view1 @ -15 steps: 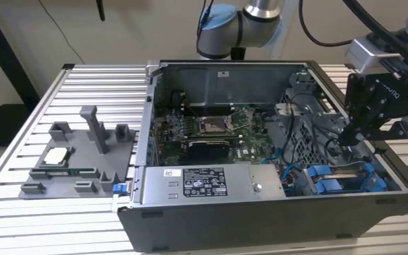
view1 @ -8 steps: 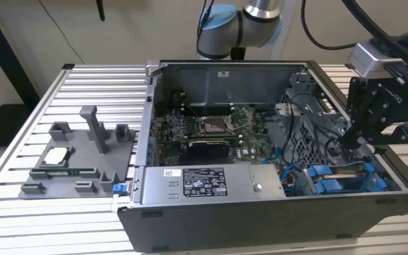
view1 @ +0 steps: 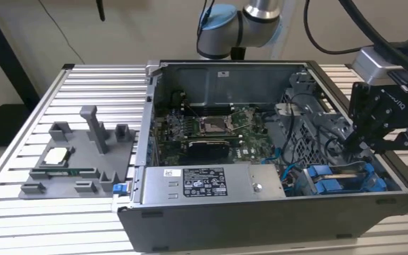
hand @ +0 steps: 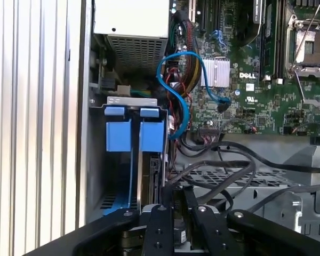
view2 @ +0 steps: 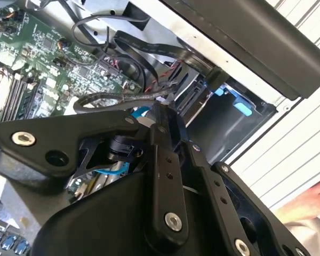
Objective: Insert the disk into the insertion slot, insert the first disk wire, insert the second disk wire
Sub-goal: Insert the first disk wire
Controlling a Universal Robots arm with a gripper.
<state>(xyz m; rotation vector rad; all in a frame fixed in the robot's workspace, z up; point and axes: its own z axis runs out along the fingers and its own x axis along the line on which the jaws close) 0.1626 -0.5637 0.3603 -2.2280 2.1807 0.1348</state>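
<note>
On the exterior view's left, a grey plastic fixture plate with upright pegs [view1: 69, 159] lies near the edge of the slatted aluminium table [view1: 19, 212]. Mid-table lies the open dark-grey metal computer case [view1: 261, 228]. A silver box-shaped power supply [view1: 204, 183] sits along its near wall, with the green motherboard [view1: 211, 127] behind it.

In the case's near corner, on the exterior view's right, stands the insertion slot [hand: 132, 100], a narrow grey drive-cage bay. The disk [hand: 152, 138], a dark drive in a bright blue plastic carrier, appears to be seated in it already, beside a second blue carrier.

The black two-fingered gripper [view1: 363, 146] hangs just over the cage, among loose black wires [hand: 224, 170]. In the second wrist view its fingers [view2: 161, 114] look pressed together at the tips. Whether a wire is nipped between them I cannot tell.

The work in hand seems to be a wire step, not the disk. To do it well, the plug should meet the drive's port square and travel straight along it. The curled blue data cable [hand: 173, 80] and the black loops need to stay clear of the fingers — a snagged loop could drag the plug askew.
</note>
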